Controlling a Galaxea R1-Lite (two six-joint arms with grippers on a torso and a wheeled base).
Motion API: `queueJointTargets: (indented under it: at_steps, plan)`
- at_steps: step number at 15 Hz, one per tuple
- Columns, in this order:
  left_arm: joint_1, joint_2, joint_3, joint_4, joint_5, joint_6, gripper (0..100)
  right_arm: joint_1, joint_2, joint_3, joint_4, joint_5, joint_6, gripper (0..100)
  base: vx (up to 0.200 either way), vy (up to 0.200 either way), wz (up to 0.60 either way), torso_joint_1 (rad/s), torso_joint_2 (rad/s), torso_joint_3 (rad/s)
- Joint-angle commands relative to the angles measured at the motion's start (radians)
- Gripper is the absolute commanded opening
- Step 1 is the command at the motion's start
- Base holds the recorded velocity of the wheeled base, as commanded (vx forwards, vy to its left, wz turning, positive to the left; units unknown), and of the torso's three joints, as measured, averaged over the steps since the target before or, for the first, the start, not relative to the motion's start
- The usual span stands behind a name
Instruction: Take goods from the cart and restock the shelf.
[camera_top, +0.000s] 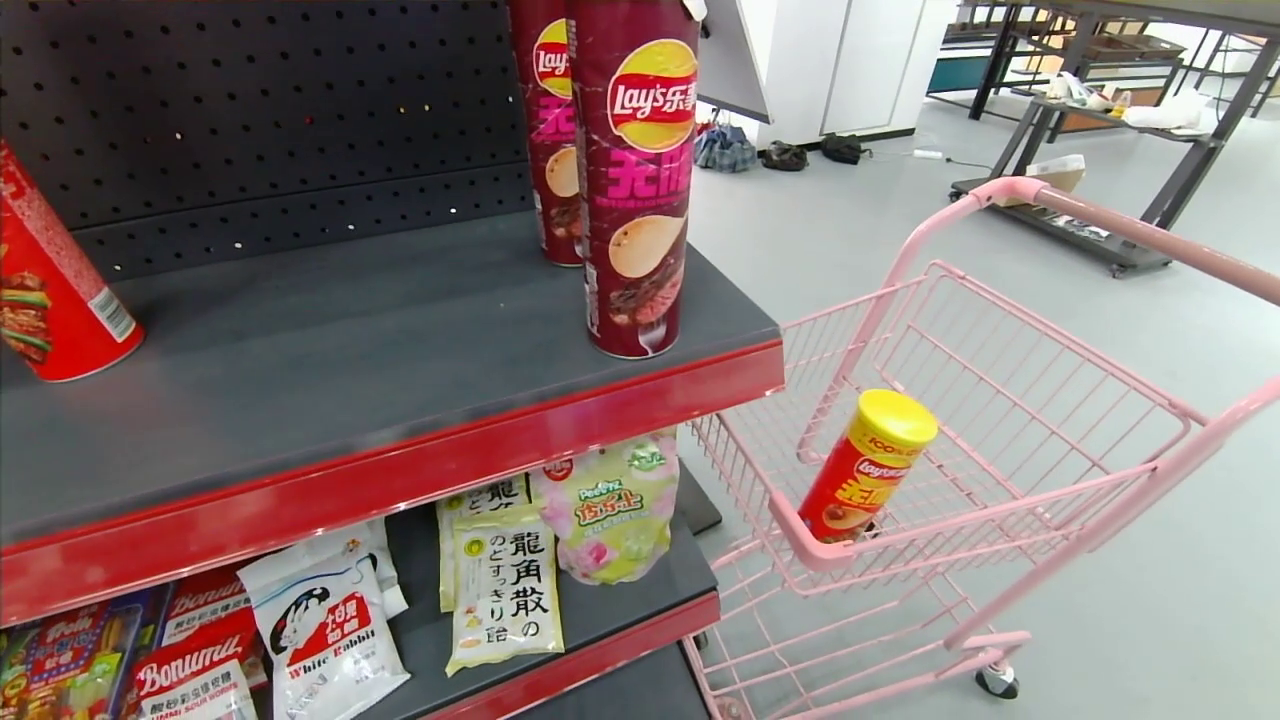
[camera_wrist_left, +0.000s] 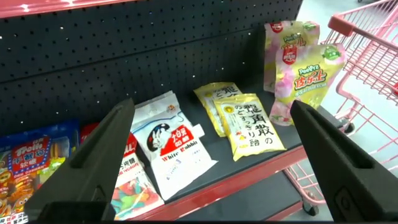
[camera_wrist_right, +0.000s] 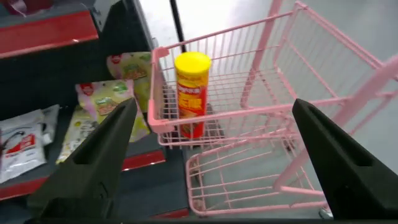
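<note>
Here, in pink wire cart — glossy cylindrical can, base cut off by rim; left end effector, right end effector both splayed apart.

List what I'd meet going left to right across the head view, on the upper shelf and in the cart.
Red can → tall dark-red chip can, both on the upper shelf → yellow-lidded can standing in the pink cart.

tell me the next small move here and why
Probably lower the right claw toward the can: the claw is open and empty, and the can stands upright in the cart, with bare room on the shelf.
</note>
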Motion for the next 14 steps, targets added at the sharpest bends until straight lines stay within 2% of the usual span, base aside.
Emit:
queueJointTargets:
  at_steps: [1,2,4,5,7,14]
  plan:
    - [-0.001,0.000,0.000,0.000,0.000,0.000,100,0.119,0.610,-0.119,-0.248,0.061,0.064,100,0.000,0.000,0.00,0.000,0.00,0.000]
    - [0.001,0.000,0.000,0.000,0.000,0.000,100,0.124,0.676,-0.090,-0.329,0.075,0.066,100,0.000,0.000,0.00,0.000,0.00,0.000]
    - [0.001,0.000,0.000,0.000,0.000,0.000,100,0.130,0.906,-0.001,-0.600,0.160,0.067,100,0.000,0.000,0.00,0.000,0.00,0.000]
    - [0.001,0.000,0.000,0.000,0.000,0.000,100,0.127,0.979,0.014,-0.671,0.193,0.066,100,0.000,0.000,0.00,0.000,0.00,0.000]
    - [0.001,0.000,0.000,0.000,0.000,0.000,100,0.124,1.059,0.017,-0.729,0.239,0.067,100,0.000,0.000,0.00,0.000,0.00,0.000]
    - [0.001,0.000,0.000,0.000,0.000,0.000,100,0.115,1.327,-0.021,-0.909,0.269,0.066,100,0.000,0.000,0.00,0.000,0.00,0.000]
